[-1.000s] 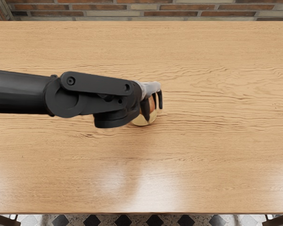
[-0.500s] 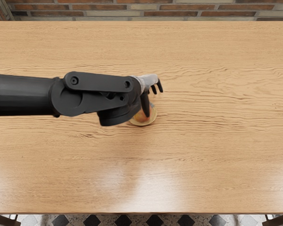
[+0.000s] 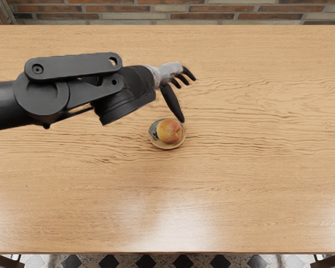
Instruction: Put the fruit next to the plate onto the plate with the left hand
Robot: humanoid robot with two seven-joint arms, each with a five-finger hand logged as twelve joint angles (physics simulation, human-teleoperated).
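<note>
The fruit sits on the plate in the middle of the bench. The left hand hangs just above, fingers spread, holding nothing. The job looks done.

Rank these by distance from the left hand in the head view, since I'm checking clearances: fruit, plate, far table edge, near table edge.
1. Fruit, just below the left hand.
2. Plate, directly under the fruit; almost too close to separate.
3. Far table edge, top of view.
4. Near table edge, bottom of view.
</note>
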